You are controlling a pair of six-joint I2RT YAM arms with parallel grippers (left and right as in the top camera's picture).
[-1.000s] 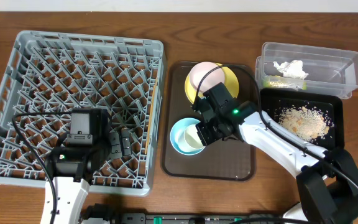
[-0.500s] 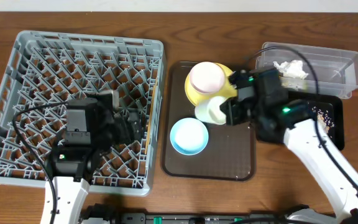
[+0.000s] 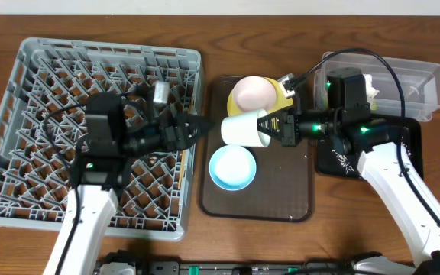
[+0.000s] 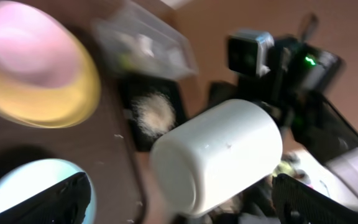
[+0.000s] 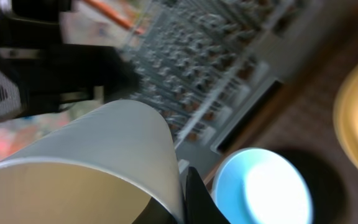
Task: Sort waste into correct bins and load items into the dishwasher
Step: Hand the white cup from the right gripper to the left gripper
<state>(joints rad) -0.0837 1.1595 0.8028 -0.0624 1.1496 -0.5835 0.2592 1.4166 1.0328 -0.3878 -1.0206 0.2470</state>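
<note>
My right gripper [image 3: 272, 128] is shut on the rim of the small white cup [image 3: 243, 129] and holds it on its side above the brown tray, base pointing left. My left gripper [image 3: 202, 125] is open just left of the cup, reaching out past the dish rack [image 3: 67, 84]. In the left wrist view the cup [image 4: 222, 152] fills the middle between my open fingers [image 4: 48, 202]. In the right wrist view one finger [image 5: 196, 200] presses the cup wall [image 5: 104, 143]. The light-blue bowl [image 3: 232, 167] sits below the cup. The pink bowl [image 3: 252, 94] rests on the yellow plate [image 3: 283, 98].
The brown serving tray [image 3: 281, 200] lies between the rack and the bins. The clear tub [image 3: 411, 76] at the back right holds the tissue [image 3: 371, 86]. The black tray [image 3: 408, 137] with crumbs [image 4: 154, 113] is partly under my right arm. The wrapper is hidden.
My right gripper has carried the cup up from the blue bowl and turned it on its side. My left arm has swung right across the rack towards the cup.
</note>
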